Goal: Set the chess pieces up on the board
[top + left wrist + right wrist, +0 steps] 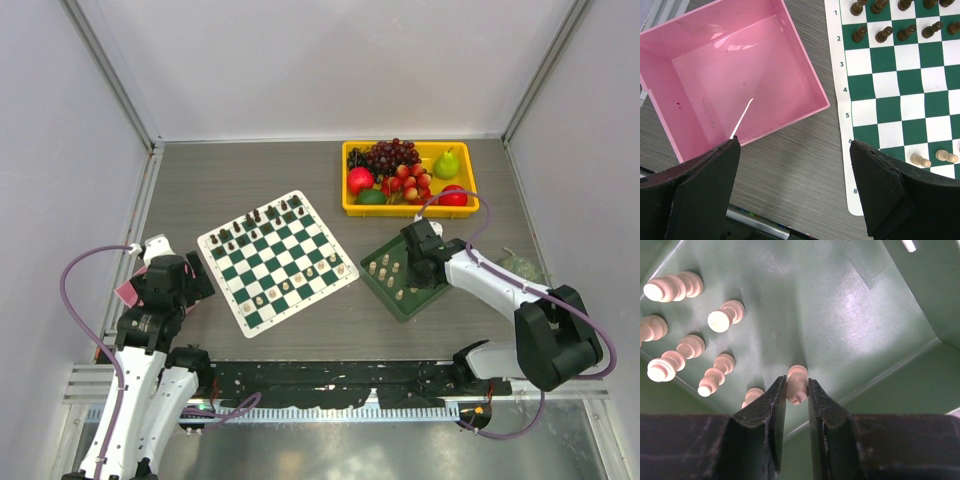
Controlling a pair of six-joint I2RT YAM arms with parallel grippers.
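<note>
- My right claw [796,390] is clenched on a single cream piece [798,375]. On the wrist view both fingers [771,410] sit against its sides, high up near the head. The piece stands upright on the floor of the green tray [880,365], close to a corner.
- I judge the piece to be very light, rigid and smooth, probably wood or plastic. It won't crush, but it could twist or pop out of the pads if the grip is off-centre. I'd hold it at the narrow waist under the head and lift straight up, so it clears the tray wall without tipping.
- Just beside the claw, more chess pieces [725,317] stand in a loose cluster on the same tray floor. One is almost touching my left-hand finger, and I judge it could be knocked over as I rise.
- From above, the tray [400,300] sits right of the board [278,262], near it but apart.
- The dark pieces [265,217] fill the far ranks. A few cream ones [290,290] stand along the near edge, so I reckon that side is only partly done.
- My left claw [795,185] is released, with its fingers spread wide and holding nothing. It hovers over the bare surface [805,165], between the pink box [740,75] and the board's numbered border.
- Behind the tray is a yellow bin of fruit [470,180], which has no part in this job.
</note>
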